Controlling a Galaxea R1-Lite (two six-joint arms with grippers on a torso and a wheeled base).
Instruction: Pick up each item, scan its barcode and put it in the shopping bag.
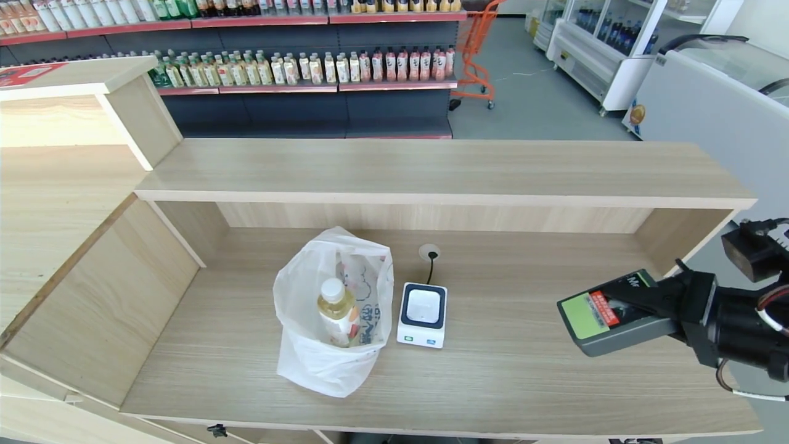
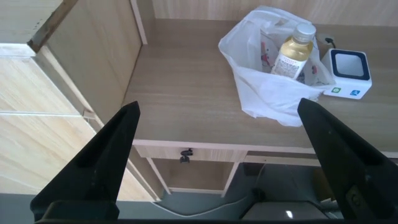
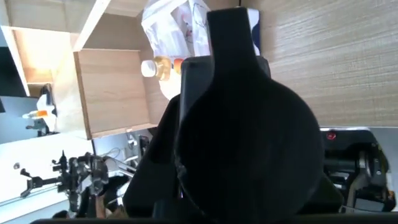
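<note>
A dark grey box (image 1: 607, 311) with a green and red label hangs above the right end of the counter, and my right gripper (image 1: 647, 301) is shut on it. In the right wrist view the box (image 3: 249, 137) is a dark mass up close. The white shopping bag (image 1: 308, 357) stands open mid-counter with a yellow drink bottle (image 1: 338, 308) upright inside. Just right of it sits the white barcode scanner (image 1: 423, 313). My left gripper (image 2: 217, 107) is open and holds nothing, off the counter's front left, looking at the bag (image 2: 267, 93), bottle (image 2: 294, 53) and scanner (image 2: 349, 73).
A raised ledge (image 1: 431, 166) runs along the back of the counter, with wooden side walls at the left (image 1: 111, 296) and right. The scanner's cable goes into a round hole (image 1: 429, 251). Bare counter lies between scanner and box. Store shelves stand behind.
</note>
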